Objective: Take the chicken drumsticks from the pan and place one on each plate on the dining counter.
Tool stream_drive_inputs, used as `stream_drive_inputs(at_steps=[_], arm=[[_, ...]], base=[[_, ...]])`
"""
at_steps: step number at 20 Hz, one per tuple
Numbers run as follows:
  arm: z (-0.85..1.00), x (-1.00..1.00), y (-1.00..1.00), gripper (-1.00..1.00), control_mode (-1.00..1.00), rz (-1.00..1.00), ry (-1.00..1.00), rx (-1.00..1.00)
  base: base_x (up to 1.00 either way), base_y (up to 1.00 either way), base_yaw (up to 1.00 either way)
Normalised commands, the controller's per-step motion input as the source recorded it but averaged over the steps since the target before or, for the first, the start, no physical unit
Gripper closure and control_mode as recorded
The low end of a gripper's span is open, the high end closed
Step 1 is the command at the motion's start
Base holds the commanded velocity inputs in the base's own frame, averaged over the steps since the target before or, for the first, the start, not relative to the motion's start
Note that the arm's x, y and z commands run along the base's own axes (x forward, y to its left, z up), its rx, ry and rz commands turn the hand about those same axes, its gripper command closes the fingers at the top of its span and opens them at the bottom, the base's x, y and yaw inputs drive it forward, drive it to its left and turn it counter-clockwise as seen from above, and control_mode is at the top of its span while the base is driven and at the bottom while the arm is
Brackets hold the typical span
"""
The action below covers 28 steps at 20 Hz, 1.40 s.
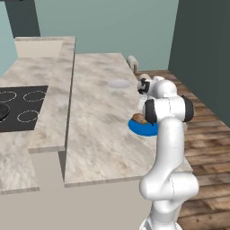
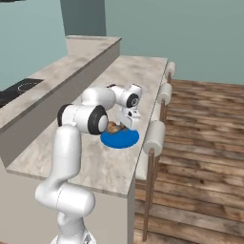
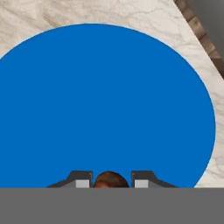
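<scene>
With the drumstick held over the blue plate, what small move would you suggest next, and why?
Probably lower the drumstick a little further before opening the jaws. The gripper is shut on a chicken drumstick directly above the blue plate, and in the right base view the drumstick looks to be still a little above that plate. The grey-white plate further along the dining counter has none yet.

the light is soft and even all over, not dim and not very bright. no lamp or window shows where it comes from. shadows are faint, just a little dark under the edge of the dining counter (image 1: 103, 130) and beneath the blue plate (image 2: 120, 139). nothing shines or glares. the pictures look a bit soft and grainy, with jagged edges on lines. in the hand view the plate looks flat and plain blue.
</scene>
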Motion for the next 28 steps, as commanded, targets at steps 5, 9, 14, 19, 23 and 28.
stream_drive_inputs(at_steps=[5,9,14,19,23,28], arm=[[-0.13,-0.15,0.04,1.0,-1.0,0.0,-0.01,-0.04],[-0.16,-0.06,0.04,1.0,-1.0,0.0,-0.01,-0.03],[-0.29,0.0,0.06,1.0,-1.0,0.0,-0.07,-0.02],[-0.13,0.07,0.0,1.0,-1.0,0.0,-0.12,0.0],[0.0,0.09,0.0,-1.0,-1.0,0.0,-0.11,0.0],[0.0,0.05,-0.01,-1.0,-1.0,0.0,-0.04,0.0]], base=[[0.0,0.0,0.0],[0.0,0.0,0.0],[0.0,0.0,0.0],[0.0,0.0,0.0],[0.0,0.0,0.0],[0.0,0.0,0.0]])
